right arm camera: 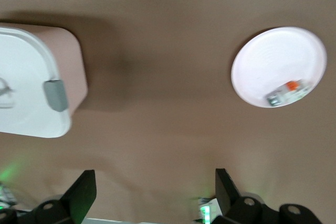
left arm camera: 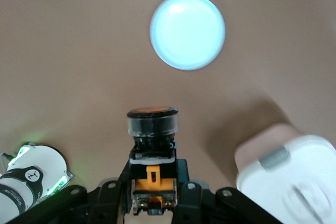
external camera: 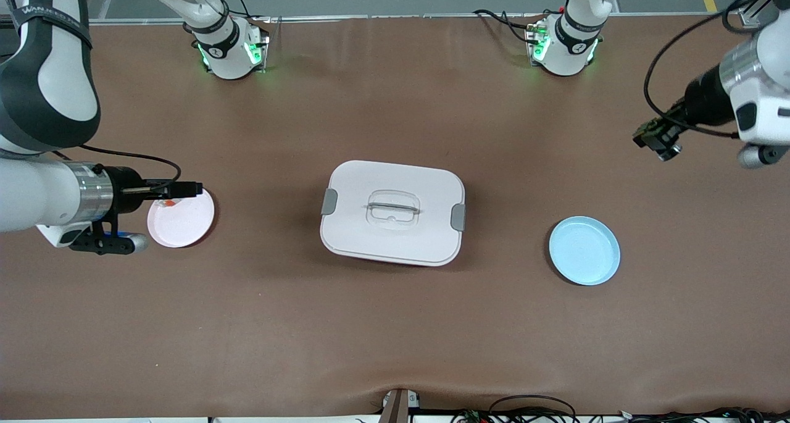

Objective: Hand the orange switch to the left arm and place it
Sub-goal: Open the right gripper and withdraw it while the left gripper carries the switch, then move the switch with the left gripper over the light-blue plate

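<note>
At the upper edge of the front view, toward the left arm's end of the counter [external camera: 395, 324], the left end effector [external camera: 658, 140] hangs in the air, clenched on the orange switch [left arm camera: 152, 145]. The left wrist view shows the switch's black body pinched between the fingers, its orange-topped cap pointing out toward the blue plate [external camera: 584, 251]. The plate lies lower in the front view than the held switch and well apart from the box [external camera: 393, 212], which sits mid-counter.

The right end effector [external camera: 185, 189] moves with its fingers spread and empty, over the rim of the pink plate [external camera: 181, 218] at the right arm's end. A small silvery-clear item with red [right arm camera: 286, 93] lies on that plate.

The step in hand looks like delivery to the blue plate. To do it well:

- Bring the switch over the plate's middle before lowering.
- Keep the path on the left arm's end of the counter, so nothing sweeps over the box.
- Descend slowly and keep the grip firm, since the switch is top-heavy and could tip on release.
- Let go only once it rests on the plate.
</note>
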`<state>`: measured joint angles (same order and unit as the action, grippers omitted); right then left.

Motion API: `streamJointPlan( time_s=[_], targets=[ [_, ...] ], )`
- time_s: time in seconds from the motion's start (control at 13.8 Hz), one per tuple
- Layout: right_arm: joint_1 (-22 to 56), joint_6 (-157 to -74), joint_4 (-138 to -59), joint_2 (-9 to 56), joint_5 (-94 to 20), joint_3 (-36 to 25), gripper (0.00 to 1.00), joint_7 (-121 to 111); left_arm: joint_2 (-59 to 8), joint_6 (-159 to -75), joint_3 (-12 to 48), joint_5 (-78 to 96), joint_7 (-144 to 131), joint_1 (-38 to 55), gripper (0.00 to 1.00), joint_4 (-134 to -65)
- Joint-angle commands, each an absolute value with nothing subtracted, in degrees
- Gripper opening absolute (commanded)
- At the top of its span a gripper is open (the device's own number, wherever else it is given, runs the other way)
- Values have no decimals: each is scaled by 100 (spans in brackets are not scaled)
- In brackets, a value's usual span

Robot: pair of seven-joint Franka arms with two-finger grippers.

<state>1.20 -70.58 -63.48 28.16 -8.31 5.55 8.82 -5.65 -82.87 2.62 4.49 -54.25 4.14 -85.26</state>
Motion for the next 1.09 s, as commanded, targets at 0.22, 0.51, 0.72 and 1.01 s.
streamJointPlan(
  time_s=[0.22, 0.51, 0.72, 1.01],
  targets=[
    [97, -6329, -6390, 2558, -88, 633, 100, 597, -1327, -9401, 308, -88, -7468, 404, 0, -8682],
    [9, -5985, -6390, 2558, 26, 650, 100, 545, -1292, -10983, 299, -88, -8111, 220, 0, -9806],
    [9, -5977, -6092, 2575, 97, 633, 100, 615, -1301, -12116, 299, -88, -8297, 132, 0, -10597],
    [-17, -5915, -6047, 2531, 132, 624, 100, 615, -1633, -13270, 290, -88, -8367, 88, 0, -11162]
  ],
)
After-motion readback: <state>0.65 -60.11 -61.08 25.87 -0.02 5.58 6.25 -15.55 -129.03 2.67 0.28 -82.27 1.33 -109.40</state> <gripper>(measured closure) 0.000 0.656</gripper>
